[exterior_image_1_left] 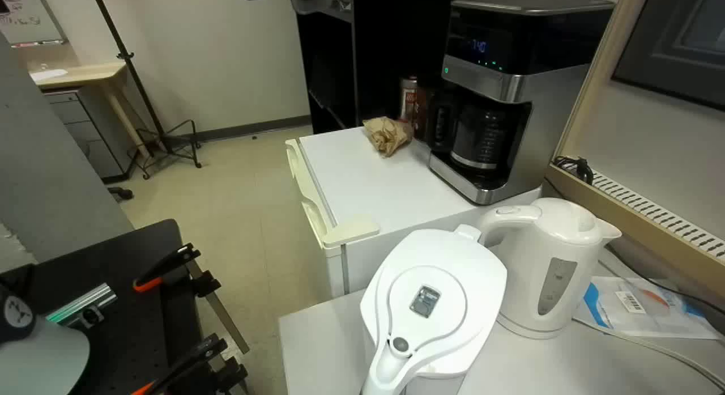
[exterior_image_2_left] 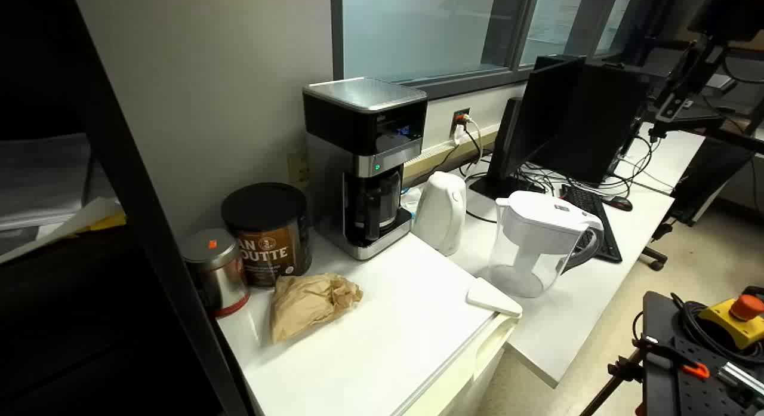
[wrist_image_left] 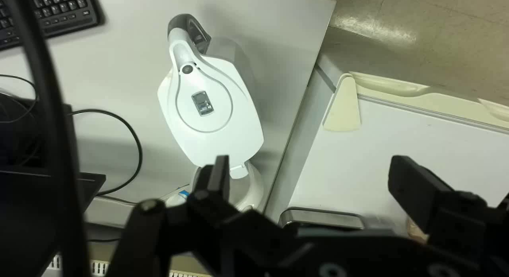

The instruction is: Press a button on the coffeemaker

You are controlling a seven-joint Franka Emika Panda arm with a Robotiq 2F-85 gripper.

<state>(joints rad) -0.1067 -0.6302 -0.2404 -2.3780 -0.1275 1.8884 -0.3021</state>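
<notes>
The black two-fingered claw [wrist_image_left: 309,169] stands spread wide, holding nothing; pressing like that could straddle the intended spot or touch two at once. The white plastic lidded pitcher [wrist_image_left: 204,106] and, just beside it, the rounded white electric kettle [exterior_image_1_left: 532,259] could be knocked over if the approach sweeps low. The boxy black-and-silver coffeemaker [exterior_image_1_left: 521,86] sits near the kettle on a white, cream-edged surface [exterior_image_2_left: 370,344]; an angled or overlong push might slide it.
</notes>
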